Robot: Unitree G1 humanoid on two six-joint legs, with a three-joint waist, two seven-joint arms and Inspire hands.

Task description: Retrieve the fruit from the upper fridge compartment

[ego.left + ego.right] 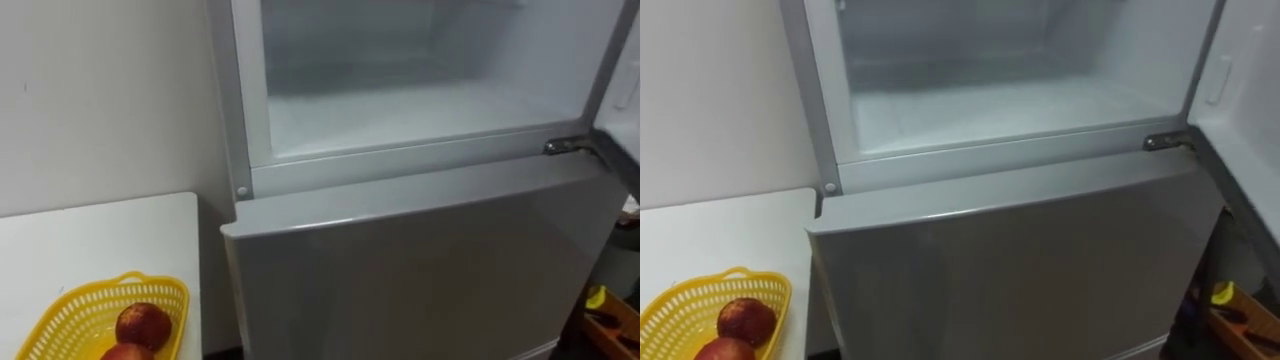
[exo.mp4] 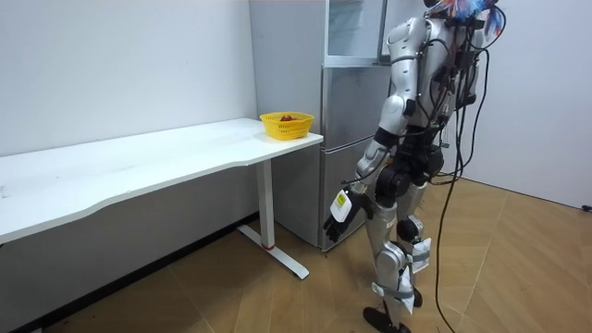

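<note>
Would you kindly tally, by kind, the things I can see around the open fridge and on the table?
Fridge: 1
White table: 1
Yellow basket: 1
Red fruits in the basket: 2
Total: 5

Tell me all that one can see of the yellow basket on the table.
The basket is yellow and looks like plastic, with latticed walls, a smooth rim and a small handle loop on its far rim. It stands upright on the white table, near the table's end next to the fridge, but apart from the fridge. It holds two round red fruits, probably apples, lying close together. Nothing else touches it.
</note>
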